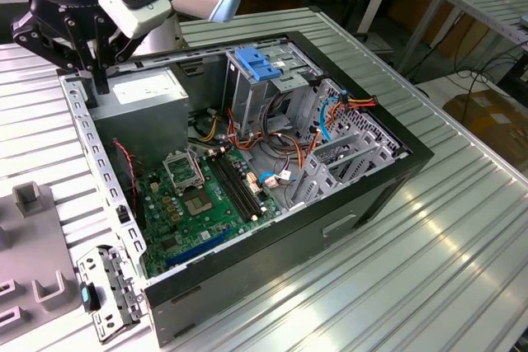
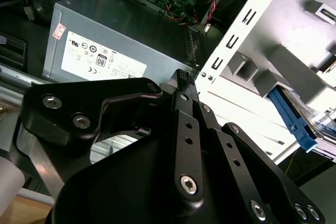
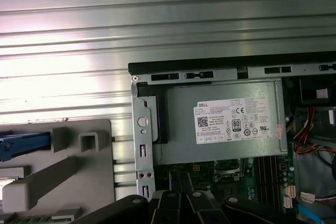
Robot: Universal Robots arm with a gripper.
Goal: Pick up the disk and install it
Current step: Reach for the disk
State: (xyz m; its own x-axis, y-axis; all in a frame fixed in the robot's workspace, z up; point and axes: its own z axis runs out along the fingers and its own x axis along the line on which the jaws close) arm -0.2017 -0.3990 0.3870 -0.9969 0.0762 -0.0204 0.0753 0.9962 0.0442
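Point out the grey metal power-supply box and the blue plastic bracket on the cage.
Grey metal power-supply box [image 3: 220, 121]: first wrist view, middle of its stickered face.
Blue plastic bracket [image 1: 258, 66]: exterior view, on its flat top.

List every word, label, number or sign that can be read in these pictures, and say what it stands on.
White sticker on the grey power-supply box: "DELL" and "80"; the rest is rows of fine print, marks and a code square, too small to quote reliably.
Small red-and-white sticker on that box's corner: too small to read.
Motherboard: any printing is blurred.
Nothing else carries legible text.
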